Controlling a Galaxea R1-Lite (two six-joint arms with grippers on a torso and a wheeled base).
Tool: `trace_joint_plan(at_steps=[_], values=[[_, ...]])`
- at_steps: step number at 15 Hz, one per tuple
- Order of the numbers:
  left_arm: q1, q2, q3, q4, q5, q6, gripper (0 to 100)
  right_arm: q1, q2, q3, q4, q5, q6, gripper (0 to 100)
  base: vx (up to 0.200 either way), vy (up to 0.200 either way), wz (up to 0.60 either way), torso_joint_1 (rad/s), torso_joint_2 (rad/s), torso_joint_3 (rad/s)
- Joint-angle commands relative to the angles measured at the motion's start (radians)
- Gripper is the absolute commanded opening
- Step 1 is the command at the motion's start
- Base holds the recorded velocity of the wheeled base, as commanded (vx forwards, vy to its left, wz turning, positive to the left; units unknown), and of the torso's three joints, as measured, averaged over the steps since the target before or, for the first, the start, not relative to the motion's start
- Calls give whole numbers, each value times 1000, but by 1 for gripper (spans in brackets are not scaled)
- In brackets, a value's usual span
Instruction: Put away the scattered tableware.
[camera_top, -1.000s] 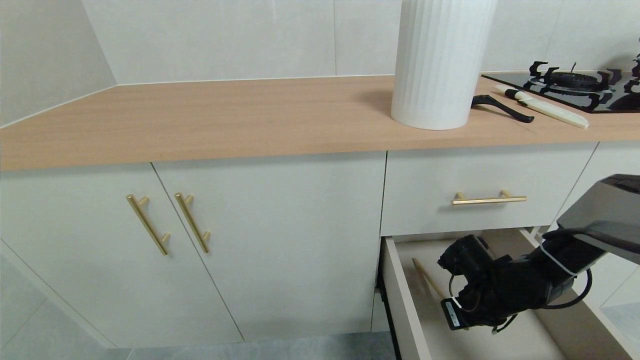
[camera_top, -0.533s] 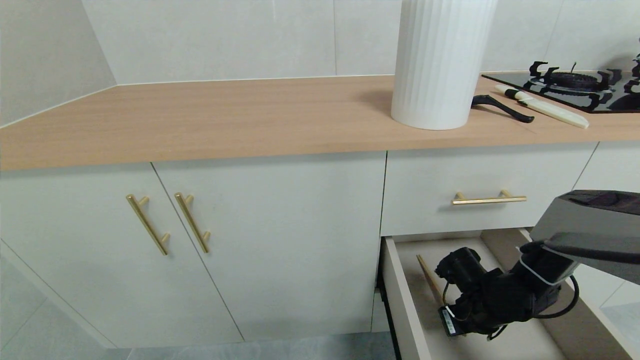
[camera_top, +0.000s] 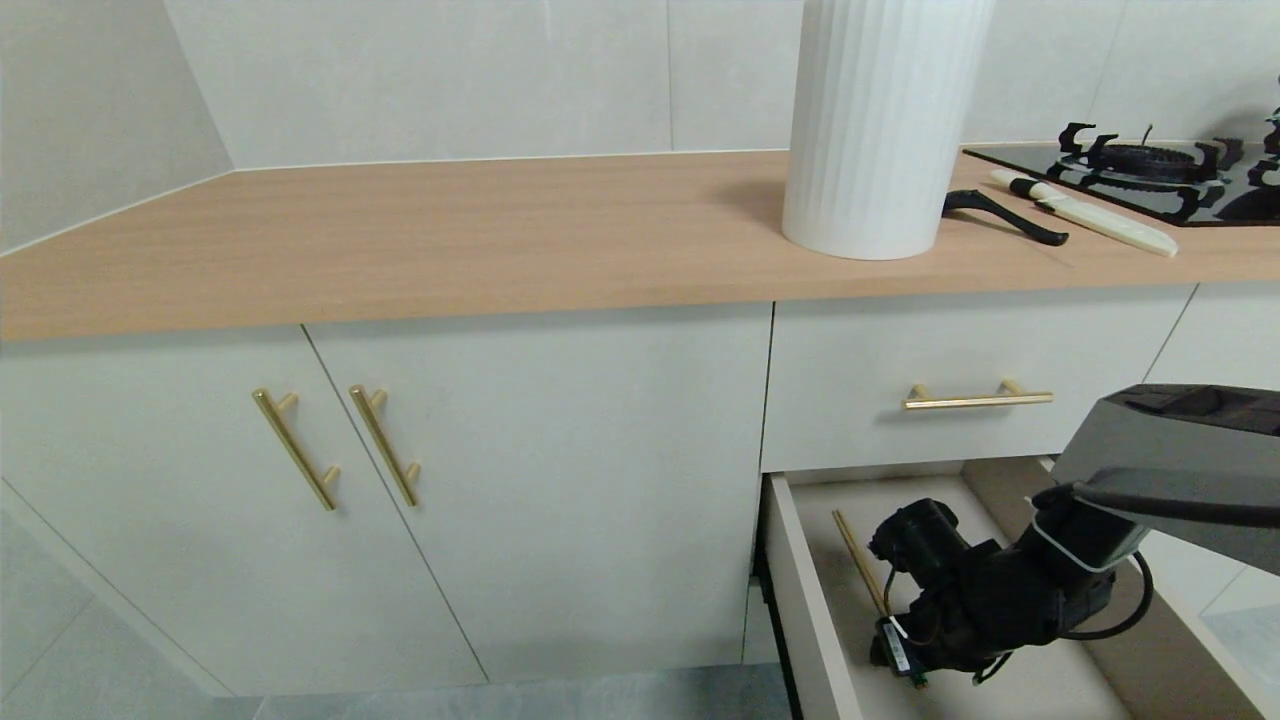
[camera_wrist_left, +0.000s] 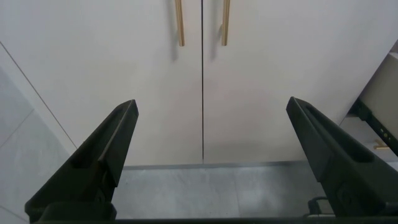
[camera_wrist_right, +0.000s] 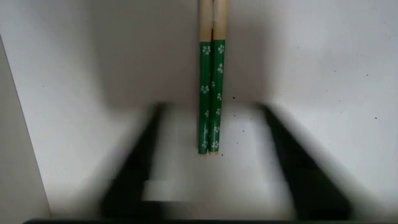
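Observation:
A pair of wooden chopsticks with green flowered ends lies on the pale floor of the open drawer, along its left wall. My right gripper is low inside the drawer, open, one finger on each side of the green ends and apart from them. In the head view the right gripper sits near the drawer's front left. On the counter lie a white knife and a black-handled utensil. My left gripper is open and holds nothing, facing the cabinet doors.
A tall white ribbed container stands on the wooden counter. A black gas hob is at the far right. A shut drawer with a gold handle sits above the open one. Double doors with gold handles are left.
My right arm has sunk lower into the drawer and shifted toward its front left. The chopsticks show more fully along the left wall.

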Motion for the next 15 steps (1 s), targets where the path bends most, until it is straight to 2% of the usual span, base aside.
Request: trace_joint_plan(at_steps=[1, 4, 5, 7, 8, 9, 11, 12, 15], values=[[0, 2, 0, 0, 0, 0, 100, 1, -4, 1, 0, 0, 0, 100, 0, 0, 0, 0, 0, 0], [0, 2, 0, 0, 0, 0, 100, -1, -133, 13, 14, 11, 0, 100, 0, 0, 0, 0, 0, 0], [0, 2, 0, 0, 0, 0, 100, -13, -254, 18, 95, 26, -3, 100, 0, 0, 0, 0, 0, 0], [0, 2, 0, 0, 0, -2, 100, -56, -459, -65, 371, 45, -8, 100, 0, 0, 0, 0, 0, 0], [0, 2, 0, 0, 0, 0, 100, -119, -562, -120, 512, 75, -19, 100, 0, 0, 0, 0, 0, 0], [0, 2, 0, 0, 0, 0, 100, -188, -640, -146, 563, 117, -77, 100, 0, 0, 0, 0, 0, 0], [0, 2, 0, 0, 0, -2, 100, -334, -749, -145, 572, 164, -224, 100, 0, 0, 0, 0, 0, 0], [0, 2, 0, 0, 0, 0, 100, -369, -780, -146, 572, 178, -242, 100, 0, 0, 0, 0, 0, 0], [0, 2, 0, 0, 0, 0, 100, -391, -817, -142, 572, 181, -282, 100, 0, 0, 0, 0, 0, 0]])
